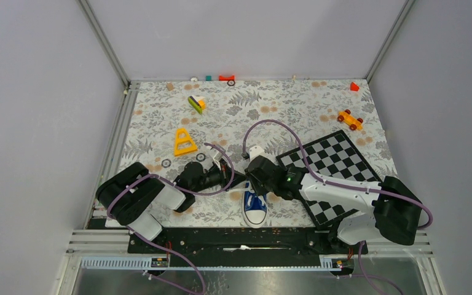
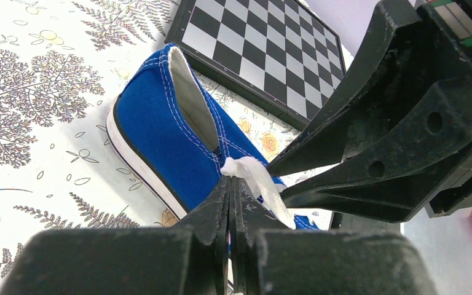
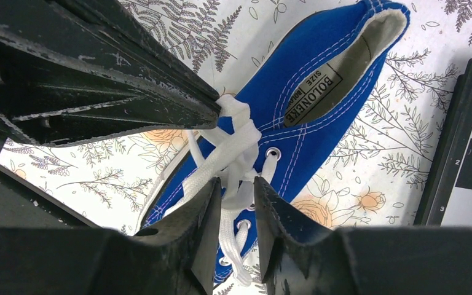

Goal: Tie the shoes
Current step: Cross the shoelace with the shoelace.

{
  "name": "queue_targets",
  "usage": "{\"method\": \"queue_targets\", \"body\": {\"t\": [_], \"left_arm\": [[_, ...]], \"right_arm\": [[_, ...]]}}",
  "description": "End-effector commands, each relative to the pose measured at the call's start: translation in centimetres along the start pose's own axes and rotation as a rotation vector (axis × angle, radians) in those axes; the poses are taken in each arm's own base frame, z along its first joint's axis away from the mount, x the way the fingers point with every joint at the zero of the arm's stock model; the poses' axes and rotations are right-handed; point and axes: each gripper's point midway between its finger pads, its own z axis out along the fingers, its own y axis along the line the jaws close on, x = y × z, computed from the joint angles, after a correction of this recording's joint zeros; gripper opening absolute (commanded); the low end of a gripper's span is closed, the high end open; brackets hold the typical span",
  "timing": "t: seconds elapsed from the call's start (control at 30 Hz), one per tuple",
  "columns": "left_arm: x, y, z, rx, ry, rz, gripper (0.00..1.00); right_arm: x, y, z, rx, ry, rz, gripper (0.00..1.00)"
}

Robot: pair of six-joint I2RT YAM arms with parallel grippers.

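The blue canvas sneaker (image 1: 255, 210) lies on the flowered mat near the front edge, white toe cap toward the arms. It also shows in the left wrist view (image 2: 160, 129) and the right wrist view (image 3: 319, 86). My left gripper (image 1: 238, 180) is over the lacing and shut on a bunch of white lace (image 2: 255, 175) at its tips (image 2: 230, 179). My right gripper (image 1: 258, 179) is just beside it from the right. Its jaws (image 3: 233, 187) stand a little apart, with strands of the white laces (image 3: 233, 138) in the gap between them. The two grippers nearly touch.
A black and white chessboard (image 1: 335, 166) lies right of the sneaker, under the right arm. A yellow triangle (image 1: 184, 142), a green and yellow toy (image 1: 196, 103), an orange toy car (image 1: 350, 119) and red blocks (image 1: 226, 78) lie farther back.
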Motion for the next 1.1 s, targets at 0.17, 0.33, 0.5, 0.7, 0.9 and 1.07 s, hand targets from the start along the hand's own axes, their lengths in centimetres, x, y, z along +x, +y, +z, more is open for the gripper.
{"method": "queue_targets", "body": {"t": [0.17, 0.33, 0.5, 0.7, 0.9, 1.07], "left_arm": [[-1.3, -1.0, 0.0, 0.047, -0.042, 0.03, 0.0], [-1.3, -0.9, 0.0, 0.046, -0.042, 0.03, 0.0], [-1.2, -0.9, -0.1, 0.045, -0.04, 0.029, 0.0], [-1.0, -0.8, -0.1, 0.044, -0.039, 0.025, 0.0], [-1.1, -0.9, -0.1, 0.046, -0.043, 0.025, 0.0], [-1.0, -0.7, -0.3, 0.04, -0.04, 0.024, 0.0]], "right_arm": [[-0.7, 0.4, -0.4, -0.015, -0.029, 0.01, 0.16], [-0.5, 0.4, -0.3, -0.018, -0.021, 0.01, 0.0], [-0.8, 0.0, -0.5, 0.002, -0.041, 0.013, 0.0], [-1.5, -1.1, -1.2, 0.042, -0.103, 0.03, 0.0], [-1.5, -1.2, -1.2, 0.049, -0.109, 0.041, 0.0], [-2.0, -1.8, -1.6, 0.071, -0.145, 0.06, 0.0]]}}
